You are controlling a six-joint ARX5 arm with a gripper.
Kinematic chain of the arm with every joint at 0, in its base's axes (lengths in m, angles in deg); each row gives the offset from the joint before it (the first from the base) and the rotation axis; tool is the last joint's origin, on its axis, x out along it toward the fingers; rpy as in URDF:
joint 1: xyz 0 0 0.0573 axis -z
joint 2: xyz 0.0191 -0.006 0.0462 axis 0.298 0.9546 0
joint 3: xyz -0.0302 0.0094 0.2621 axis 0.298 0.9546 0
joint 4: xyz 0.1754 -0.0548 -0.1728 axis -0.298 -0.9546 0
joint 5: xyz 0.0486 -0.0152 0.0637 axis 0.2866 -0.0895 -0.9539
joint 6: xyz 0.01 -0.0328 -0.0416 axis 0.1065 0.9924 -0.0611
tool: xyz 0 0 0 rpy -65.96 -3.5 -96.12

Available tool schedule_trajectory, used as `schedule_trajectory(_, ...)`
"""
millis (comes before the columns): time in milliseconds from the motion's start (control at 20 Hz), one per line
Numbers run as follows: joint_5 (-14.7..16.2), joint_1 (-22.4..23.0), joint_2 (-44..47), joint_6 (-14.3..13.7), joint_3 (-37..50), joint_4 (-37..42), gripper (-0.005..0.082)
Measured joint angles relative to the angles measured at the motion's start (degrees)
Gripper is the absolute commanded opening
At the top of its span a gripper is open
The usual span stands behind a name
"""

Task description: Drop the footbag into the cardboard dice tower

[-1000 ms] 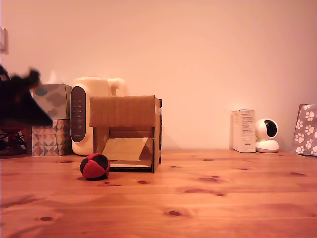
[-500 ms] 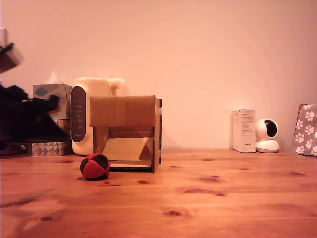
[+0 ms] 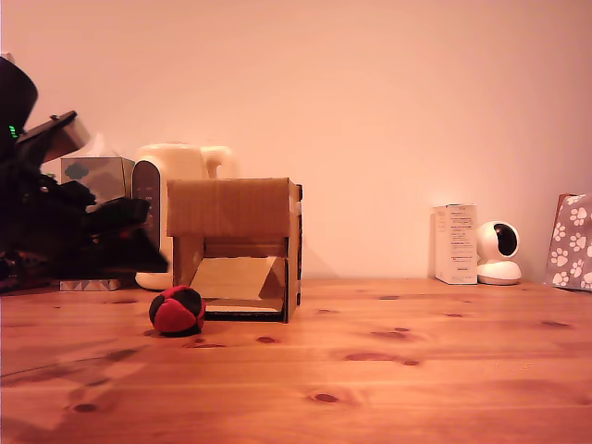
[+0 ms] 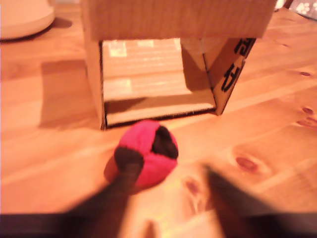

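Note:
The footbag [image 3: 177,310], a small red and black ball, lies on the wooden table just in front of the cardboard dice tower [image 3: 236,245], at its corner on the exterior view's left. My gripper [image 3: 143,239] hangs above and to the left of the ball, apart from it. In the wrist view the two blurred dark fingers [image 4: 124,186] are spread, and my gripper [image 4: 173,186] is open and holds nothing. The footbag [image 4: 146,153] lies just ahead of it. Behind the ball the dice tower [image 4: 173,20] shows its front opening with the slanted ramp.
A cream appliance [image 3: 185,159] and patterned tissue boxes [image 3: 97,176] stand behind the tower, partly hidden by my arm. At the exterior view's right are a white box [image 3: 455,243], a small white camera [image 3: 499,252] and a paw-print bag [image 3: 572,240].
My arm has swung in from the exterior view's left edge toward the footbag. The footbag and the tower have not moved.

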Motion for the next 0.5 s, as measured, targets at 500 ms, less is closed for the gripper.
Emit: schedule_trajectory(500,-1.0,0.4,12.6,-3.2,-9.3,0.2,0.0745)
